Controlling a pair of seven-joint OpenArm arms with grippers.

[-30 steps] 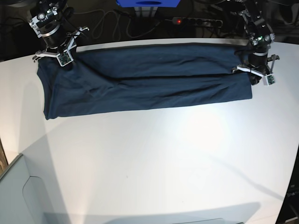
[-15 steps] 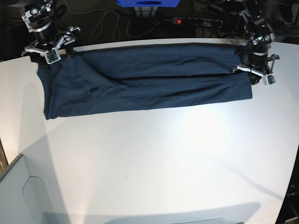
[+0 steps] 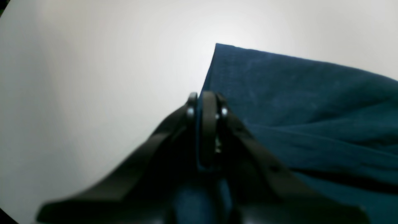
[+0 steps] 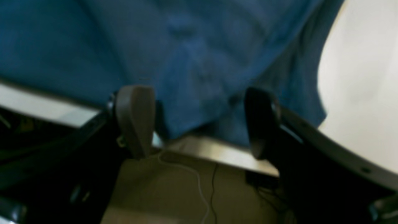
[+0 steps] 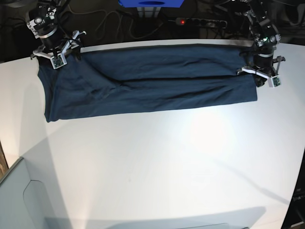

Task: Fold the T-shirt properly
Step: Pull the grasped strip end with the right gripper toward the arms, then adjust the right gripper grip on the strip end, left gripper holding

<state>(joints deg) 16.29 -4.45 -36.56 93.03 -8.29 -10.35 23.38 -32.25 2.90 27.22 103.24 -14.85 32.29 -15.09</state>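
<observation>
Left wrist view
- Left gripper [image 3: 205, 102]: jaws pressed together, with a thin edge of the cloth pinched between the black fingers [image 3: 209, 124].
- T-shirt [image 3: 304, 102]: dark teal cloth filling the right half of the view, lying flat on the white table [image 3: 93, 77]; one square corner points away from the camera just beyond the fingertips; soft creases run across it to the right.

Right wrist view
- Right gripper [image 4: 199, 121]: fingers spread wide, one grey pad [image 4: 135, 118] to the left and one black pad to the right, nothing between them.
- T-shirt [image 4: 155, 46]: blurred blue cloth across the top of the view, its edge hanging just above the gap between the fingers, not gripped.
- Table [image 4: 357, 93]: white top at the right; its pale edge runs below the cloth, with a thin cable [image 4: 199, 186] on the floor beneath.

Base view
- T-shirt [image 5: 152, 83]: folded into a long band along the far side of the table [image 5: 167, 167], reaching from one arm to the other, with long creases running lengthwise.
- Right gripper [image 5: 56, 56]: at the band's far corner on this view's left, above the cloth.
- Left gripper [image 5: 259, 80]: at the band's end on this view's right, down at the cloth's edge.
- Power strip [image 5: 200, 21]: behind the table, a red light at one end.
- Blue box [image 5: 151, 3]: at the top, past the table's far edge.
</observation>
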